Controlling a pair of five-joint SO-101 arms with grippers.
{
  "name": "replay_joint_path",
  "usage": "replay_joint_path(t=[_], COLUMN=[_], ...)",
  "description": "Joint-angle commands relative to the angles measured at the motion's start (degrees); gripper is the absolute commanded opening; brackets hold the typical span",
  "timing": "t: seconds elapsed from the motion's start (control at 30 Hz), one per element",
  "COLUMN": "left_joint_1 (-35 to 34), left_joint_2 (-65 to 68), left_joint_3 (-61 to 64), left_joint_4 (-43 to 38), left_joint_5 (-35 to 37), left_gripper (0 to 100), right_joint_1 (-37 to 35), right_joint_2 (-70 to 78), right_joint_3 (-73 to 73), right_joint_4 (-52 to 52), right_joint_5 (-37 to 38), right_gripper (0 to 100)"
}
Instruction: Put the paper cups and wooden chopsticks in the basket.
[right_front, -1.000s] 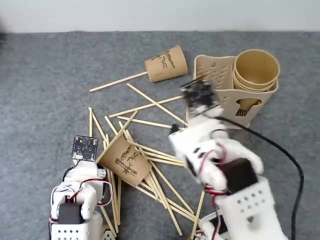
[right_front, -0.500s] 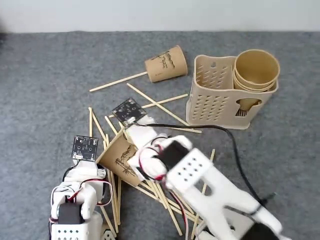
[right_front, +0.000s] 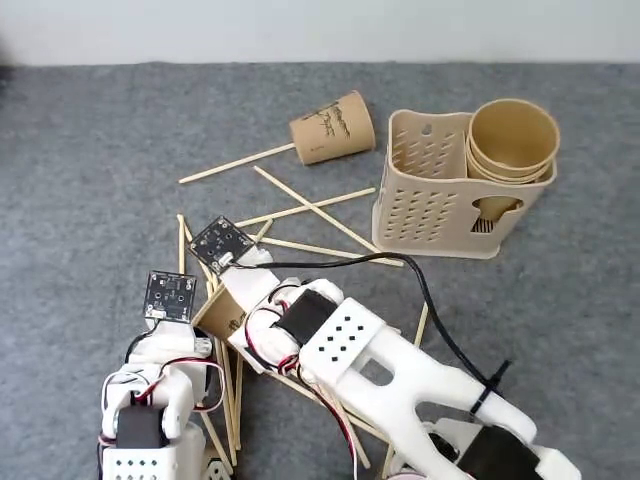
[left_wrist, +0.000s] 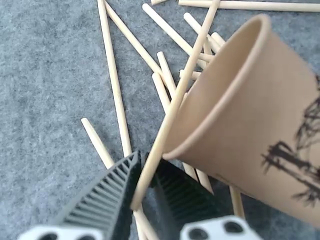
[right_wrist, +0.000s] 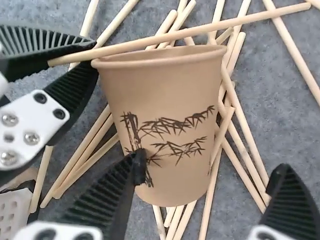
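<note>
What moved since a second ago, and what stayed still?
The right arm swung away from the basket over to the fallen paper cup; the right gripper now sits open above it. The left gripper, shut on a chopstick, kept still. The stacked cups and the far cup stayed put too.

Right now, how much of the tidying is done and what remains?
Done: stacked cups sit in the basket. In hand: left tool shut on a chopstick; right tool open above the near cup. Left: that cup, the far cup, many chopsticks on the table.

grey table (right_front: 90, 140): scattered chopsticks (right_front: 305, 208), paper cup (right_front: 333, 127) on side, basket (right_front: 428, 205) upright.
</note>
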Motion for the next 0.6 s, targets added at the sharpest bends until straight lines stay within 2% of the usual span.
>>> replay_joint_path(t=[0.0, 0.17, 0.33, 0.57], left_joint_1=[0.35, 0.35, 0.35, 0.35], left_joint_2=[-0.79, -0.79, -0.79, -0.79], left_joint_3=[-1.1, -1.1, -1.1, -1.1], left_joint_4=[0.26, 0.26, 0.26, 0.26], left_joint_5=[-0.09, -0.09, -0.09, -0.09], left_gripper=[1, 1, 1, 1], right_joint_1=[-0.4, -0.31, 1.54, 2.07], right_joint_2=[-0.13, -0.13, -0.13, -0.13], right_joint_3=[-2.55, -2.46, -2.46, -2.46], right_joint_4=[-1.01, -0.75, -0.75, -0.66], right_joint_5=[-0.53, -0.88, -4.48, -4.57], right_gripper=[38.3, 38.3, 38.2, 38.2])
